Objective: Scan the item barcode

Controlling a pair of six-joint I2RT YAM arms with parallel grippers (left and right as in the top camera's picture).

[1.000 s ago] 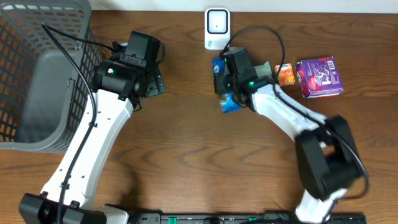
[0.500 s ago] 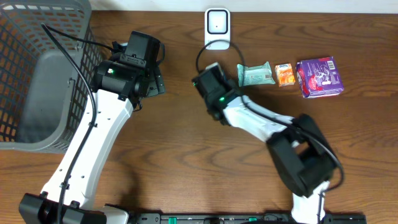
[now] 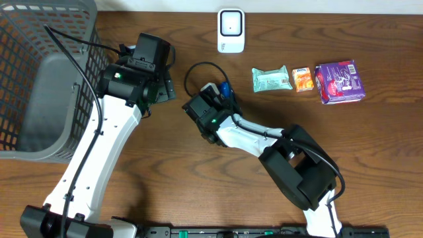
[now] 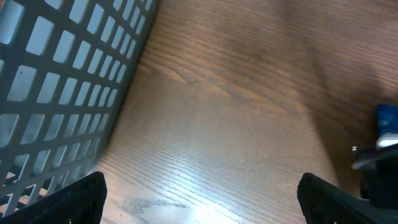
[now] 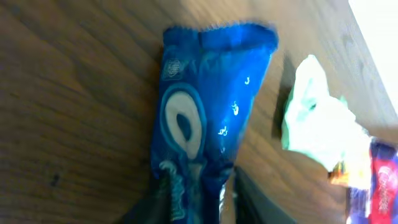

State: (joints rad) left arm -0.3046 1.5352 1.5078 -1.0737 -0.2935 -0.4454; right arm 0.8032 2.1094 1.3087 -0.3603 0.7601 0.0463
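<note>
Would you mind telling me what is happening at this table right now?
The right gripper has one end of a blue snack packet between its fingers, below the white scanner in the overhead view; whether it grips is unclear. The left gripper hangs open and empty beside the basket.
</note>
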